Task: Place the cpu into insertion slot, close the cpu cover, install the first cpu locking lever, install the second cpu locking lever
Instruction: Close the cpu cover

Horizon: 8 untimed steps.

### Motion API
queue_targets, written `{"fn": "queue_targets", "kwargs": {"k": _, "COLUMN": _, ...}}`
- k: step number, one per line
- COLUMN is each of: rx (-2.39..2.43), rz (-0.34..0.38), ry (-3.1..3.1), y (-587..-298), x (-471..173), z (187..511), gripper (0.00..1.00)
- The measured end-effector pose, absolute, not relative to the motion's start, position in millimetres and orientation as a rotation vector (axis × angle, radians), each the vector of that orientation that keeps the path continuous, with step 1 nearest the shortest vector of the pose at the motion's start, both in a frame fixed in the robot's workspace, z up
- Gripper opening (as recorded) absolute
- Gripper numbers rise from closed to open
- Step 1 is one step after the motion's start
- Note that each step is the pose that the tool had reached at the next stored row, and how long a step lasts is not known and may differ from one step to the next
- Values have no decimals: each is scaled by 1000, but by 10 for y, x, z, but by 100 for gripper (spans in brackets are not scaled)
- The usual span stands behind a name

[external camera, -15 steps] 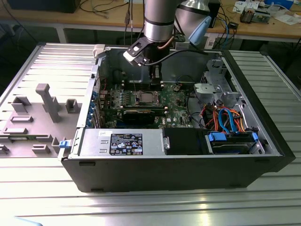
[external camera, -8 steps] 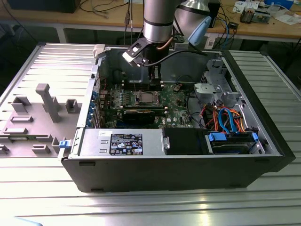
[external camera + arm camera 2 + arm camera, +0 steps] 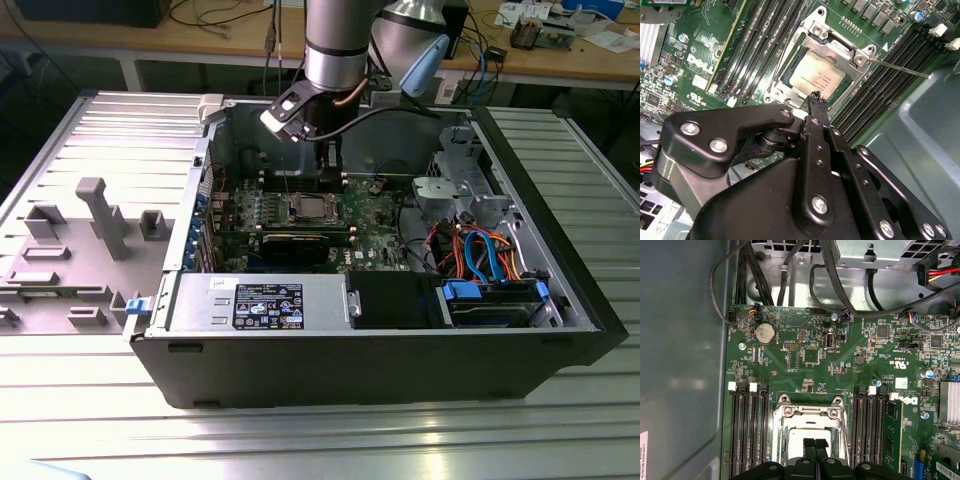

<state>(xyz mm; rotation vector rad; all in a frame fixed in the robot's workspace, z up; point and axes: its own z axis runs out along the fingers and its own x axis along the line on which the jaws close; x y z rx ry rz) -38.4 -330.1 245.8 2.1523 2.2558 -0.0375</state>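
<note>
Second wrist view gives the best reading: the cpu (image 3: 816, 75) lies flat in the insertion slot (image 3: 774, 92), and the cpu cover (image 3: 837, 46) is folded down over it, its cut-out framing the dull metal top. The gripper (image 3: 815, 97) hangs just above the cover's near edge, its fingers pressed together with nothing between them, acting as one blunt tip. In the first wrist view the paired tips (image 3: 815, 444) sit over the pale chip (image 3: 799, 432), with the cover's hinge end (image 3: 812, 412) just beyond them.

A thin locking lever (image 3: 900, 68) juts out from one corner of the cover across the memory slots (image 3: 885, 75); it looks unlatched, so I judge the lever stage is in hand.

In the exterior view the arm stands at upper centre of the frame, inside the open computer case (image 3: 350, 360).

To do this well, the tip should bear on the lever's rod rather than on the chip or cover window, sweep it sideways under its hook, and stay clear of the memory slot clips.
</note>
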Motion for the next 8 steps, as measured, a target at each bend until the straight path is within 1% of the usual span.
{"fn": "queue_targets", "kwargs": {"k": 8, "rx": 2150, "rz": -36, "ry": 2260, "y": -3329, "x": -464, "z": 2392, "gripper": 11}}
